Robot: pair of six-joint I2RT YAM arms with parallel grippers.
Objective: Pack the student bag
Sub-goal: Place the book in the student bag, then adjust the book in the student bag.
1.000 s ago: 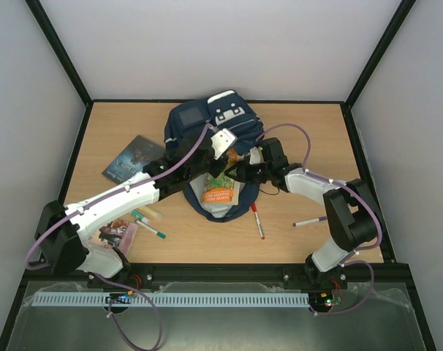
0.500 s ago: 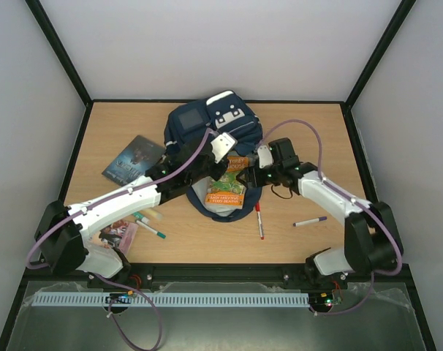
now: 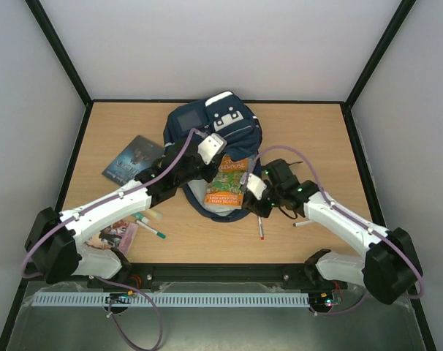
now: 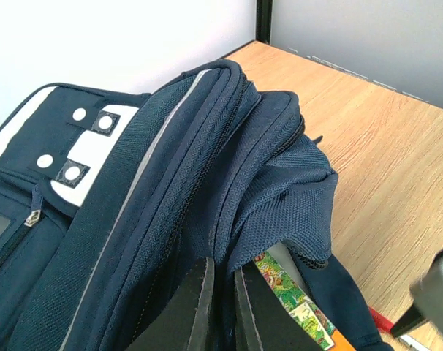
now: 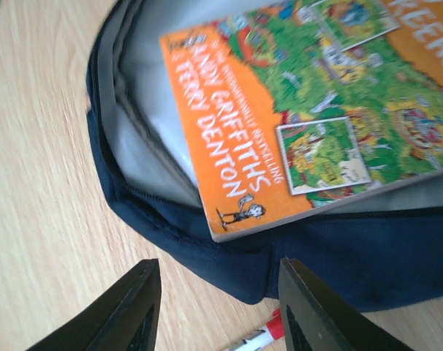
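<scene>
Half the orange book (image 5: 294, 124) pokes from the student bag (image 3: 199, 121). Left gripper (image 4: 223, 281) clamps its rim; right gripper (image 5: 218, 278), open and empty, should push squarely.

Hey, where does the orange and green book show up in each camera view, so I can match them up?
Top view: the book is at the centre, lying in the bag's open mouth.
Left wrist: only a green corner shows, low and right of centre, under the bag's flap.
Right wrist: it fills the upper right.
Shared landmark: the navy bag around it.
</scene>
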